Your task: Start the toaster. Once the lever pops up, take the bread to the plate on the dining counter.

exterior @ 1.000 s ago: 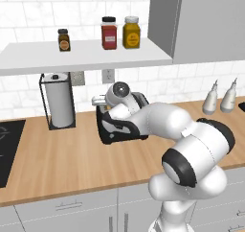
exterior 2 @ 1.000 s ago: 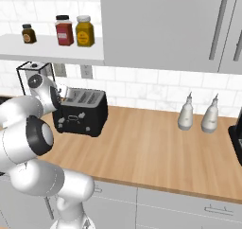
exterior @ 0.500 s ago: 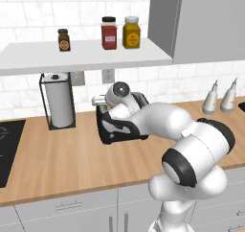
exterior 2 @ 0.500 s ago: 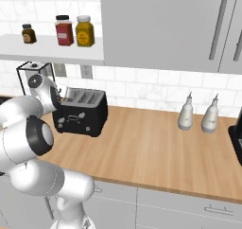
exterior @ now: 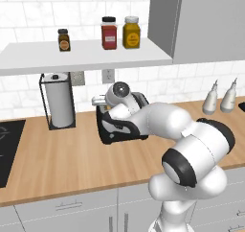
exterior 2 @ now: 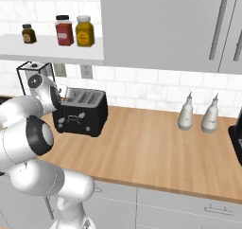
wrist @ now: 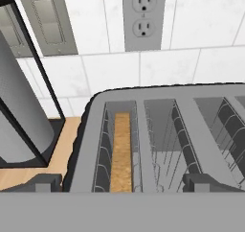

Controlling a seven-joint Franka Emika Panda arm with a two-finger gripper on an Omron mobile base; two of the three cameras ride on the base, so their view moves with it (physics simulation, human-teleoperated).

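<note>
The black toaster [exterior: 119, 129] [exterior 2: 81, 112] stands on the wood worktop against the tiled wall. Looking down in the hand view, the toaster [wrist: 158, 98] shows its slots, and the bread [wrist: 122, 149] sits on edge, sunk in the leftmost slot. My gripper [wrist: 125, 184] hovers just above the toaster's top with its fingers wide apart, open and holding nothing. From the base cameras the hand [exterior: 118, 94] [exterior 2: 43, 88] hangs over the toaster's left end. The plate and the dining counter are out of view.
A paper-towel roll [exterior: 59, 104] [wrist: 19, 116] in a black wire holder stands just left of the toaster. Spice jars [exterior: 109, 33] sit on the shelf above. Two pale bottles [exterior 2: 196, 114] stand further right, and a dark cooktop [exterior: 7, 145] lies at far left.
</note>
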